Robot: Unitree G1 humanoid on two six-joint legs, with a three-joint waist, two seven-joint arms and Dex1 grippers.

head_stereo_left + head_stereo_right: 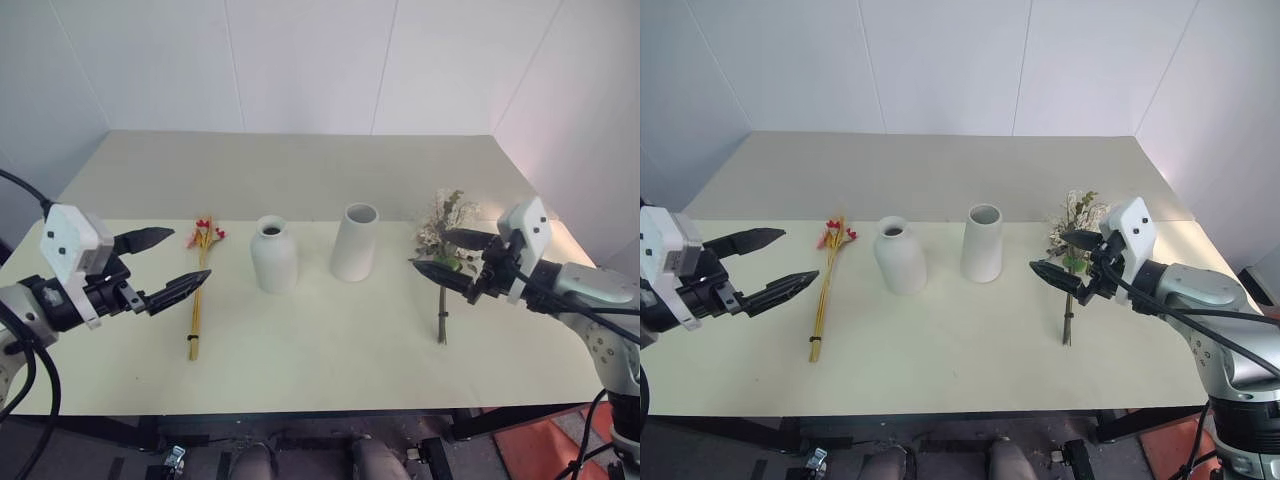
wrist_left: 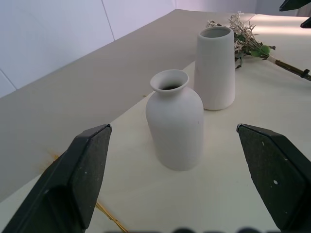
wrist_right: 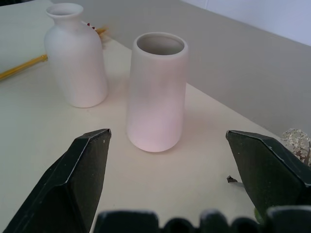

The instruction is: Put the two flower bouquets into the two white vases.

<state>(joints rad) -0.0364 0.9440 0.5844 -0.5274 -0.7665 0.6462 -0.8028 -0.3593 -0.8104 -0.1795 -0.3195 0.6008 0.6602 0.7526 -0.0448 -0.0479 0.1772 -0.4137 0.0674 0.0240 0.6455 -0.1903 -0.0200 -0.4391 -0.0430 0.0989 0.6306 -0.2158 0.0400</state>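
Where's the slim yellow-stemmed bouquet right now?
In the head views the slim bouquet lies flat on the table's left side, between the open left gripper and the squat vase.

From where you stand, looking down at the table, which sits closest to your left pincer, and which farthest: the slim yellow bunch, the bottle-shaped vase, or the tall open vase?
1. Slim yellow bunch, lying just beside the open left pincer.
2. Bottle-shaped vase, standing left of centre.
3. Tall open vase, to its right, nearer the right pincer.
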